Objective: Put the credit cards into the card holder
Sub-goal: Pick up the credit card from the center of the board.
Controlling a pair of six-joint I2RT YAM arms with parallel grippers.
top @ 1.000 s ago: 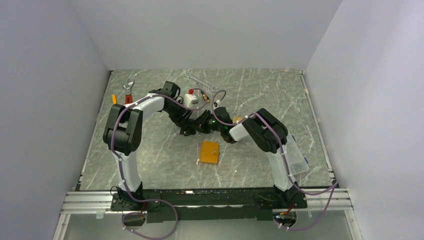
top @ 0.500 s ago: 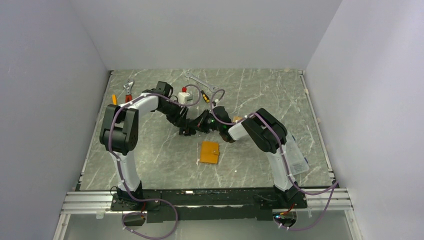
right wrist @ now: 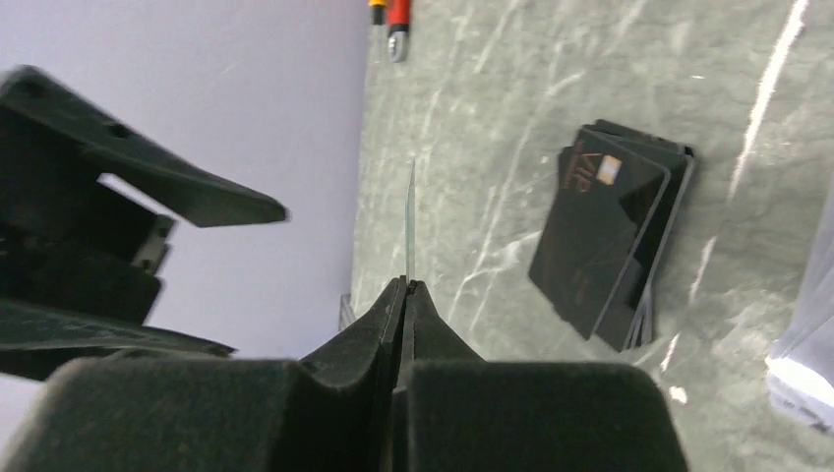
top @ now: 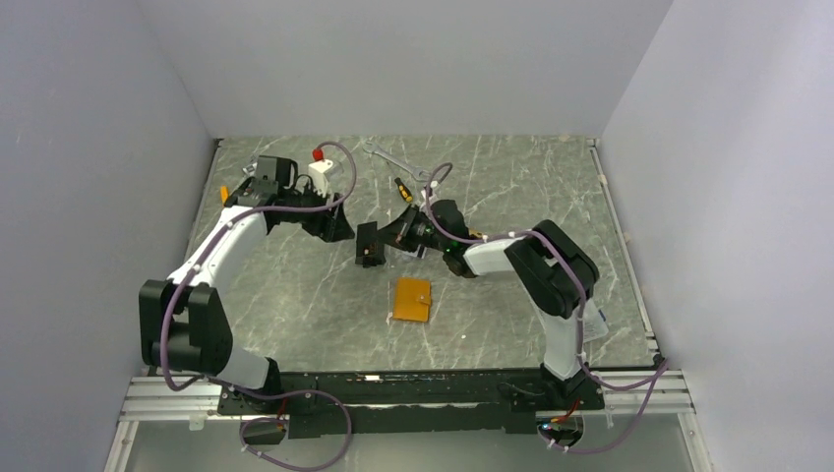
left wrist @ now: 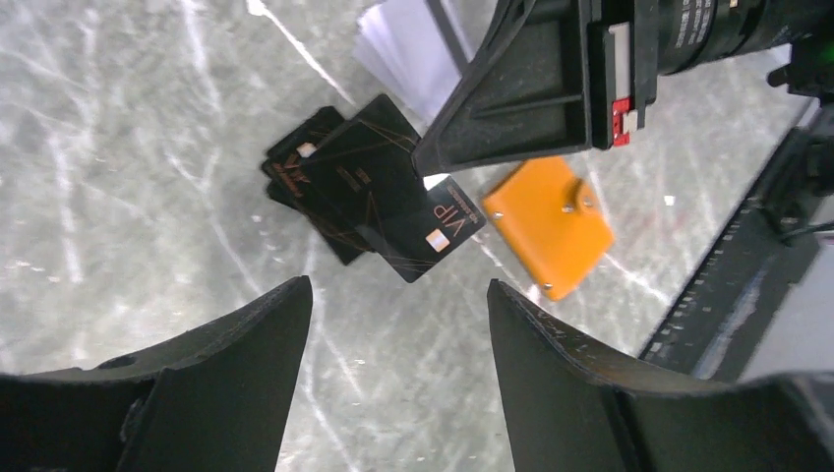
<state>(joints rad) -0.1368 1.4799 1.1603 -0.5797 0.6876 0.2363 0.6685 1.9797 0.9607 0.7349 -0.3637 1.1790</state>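
From above, my left arm (top: 221,251) bowed out toward 9 o'clock with the left gripper (top: 339,228) aimed at 4 o'clock. My right arm (top: 536,261) reached toward 9 o'clock with the right gripper (top: 393,238) near the left one, and the closed orange card holder (top: 411,300) lay flat at their 6 o'clock. My left wrist view showed those jaws wide apart and empty, facing a fanned stack of black credit cards (left wrist: 374,187), holder at its 3 o'clock. My right wrist view showed the right gripper clamped on one credit card (right wrist: 410,221), edge-on.
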